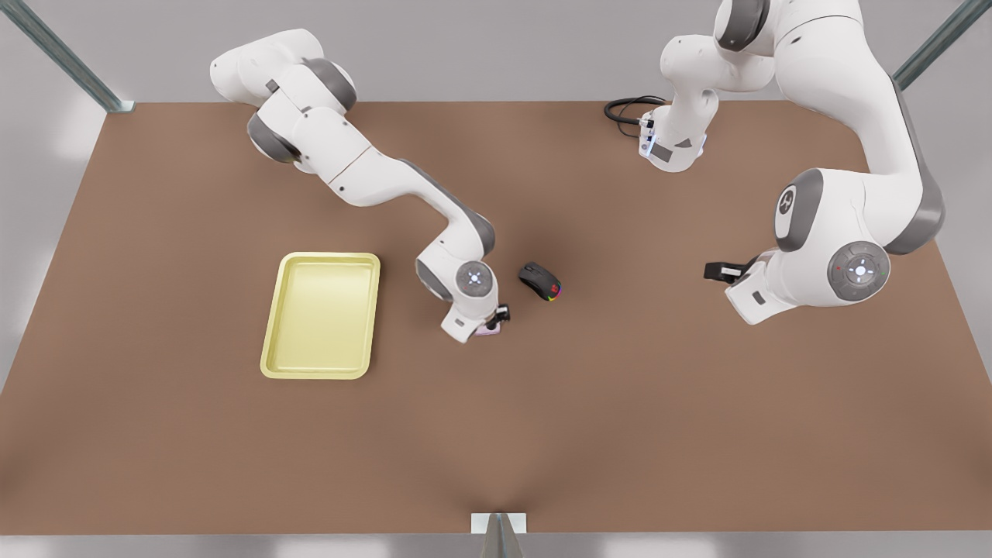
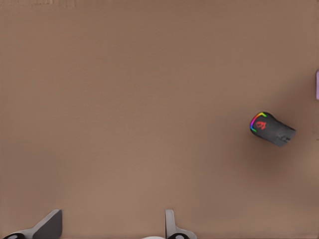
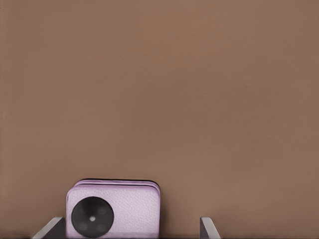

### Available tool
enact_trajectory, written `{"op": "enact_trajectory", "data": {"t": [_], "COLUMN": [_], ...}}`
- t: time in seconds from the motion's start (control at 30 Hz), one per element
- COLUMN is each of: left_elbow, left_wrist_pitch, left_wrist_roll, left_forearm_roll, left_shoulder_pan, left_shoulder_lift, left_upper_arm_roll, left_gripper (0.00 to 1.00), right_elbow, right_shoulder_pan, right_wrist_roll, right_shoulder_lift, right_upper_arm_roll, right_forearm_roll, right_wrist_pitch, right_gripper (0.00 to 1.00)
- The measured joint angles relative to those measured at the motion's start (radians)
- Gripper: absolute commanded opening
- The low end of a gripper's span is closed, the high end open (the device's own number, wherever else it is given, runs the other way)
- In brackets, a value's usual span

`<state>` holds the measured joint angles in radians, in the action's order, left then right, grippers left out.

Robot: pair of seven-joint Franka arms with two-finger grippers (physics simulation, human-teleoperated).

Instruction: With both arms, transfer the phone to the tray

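Note:
The pale pink phone [image 3: 114, 209], with a black round circle on its face, lies flat on the brown table between the fingers of my right gripper [image 3: 131, 220], which is open around it. One finger [image 3: 52, 228] is close to the phone's side and the other [image 3: 208, 228] stands apart from it. In the front view this gripper [image 1: 496, 319] is low over the phone [image 1: 488, 331], right of the pale yellow tray [image 1: 322, 314]. On the front view's right my left gripper [image 1: 717, 271] waits open, far from the phone; its fingers [image 2: 50, 226] hold nothing.
A black computer mouse [image 1: 540, 280] with coloured lights lies just beyond the phone, toward the front view's right; the left wrist view shows the mouse [image 2: 271, 128] too. A black cable [image 1: 628, 108] loops at the table's back edge.

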<state>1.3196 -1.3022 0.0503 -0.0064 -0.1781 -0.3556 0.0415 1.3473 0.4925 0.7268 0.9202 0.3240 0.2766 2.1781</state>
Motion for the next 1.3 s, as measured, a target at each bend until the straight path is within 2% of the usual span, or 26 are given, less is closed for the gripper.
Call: {"op": "enact_trajectory", "data": {"t": [0.8, 0.83, 1.0, 1.3], "left_elbow": [0.000, 0.000, 0.000, 0.000], "left_wrist_pitch": [-0.020, -0.021, -0.025, -0.037], "left_wrist_roll": [0.060, 0.061, 0.066, 0.072], "left_forearm_roll": [0.000, 0.001, 0.001, 0.001], "left_shoulder_pan": [0.000, 0.000, 0.000, -0.002], "left_shoulder_lift": [-0.002, -0.002, -0.002, -0.003], "left_upper_arm_roll": [0.000, 0.000, -0.001, -0.008], "left_gripper": [1.00, 1.00, 1.00, 1.00], "right_elbow": [0.056, 0.056, 0.048, 0.023], "right_shoulder_pan": [-0.001, -0.001, 0.000, -0.009], "right_wrist_roll": [-0.039, -0.040, -0.043, -0.051], "right_shoulder_lift": [0.017, 0.017, 0.017, 0.009], "right_upper_arm_roll": [0.019, 0.019, 0.019, 0.018], "right_forearm_roll": [0.008, 0.008, 0.004, 0.002], "right_wrist_pitch": [0.081, 0.083, 0.090, 0.096], "right_gripper": [1.00, 0.93, 0.81, 0.80]}}
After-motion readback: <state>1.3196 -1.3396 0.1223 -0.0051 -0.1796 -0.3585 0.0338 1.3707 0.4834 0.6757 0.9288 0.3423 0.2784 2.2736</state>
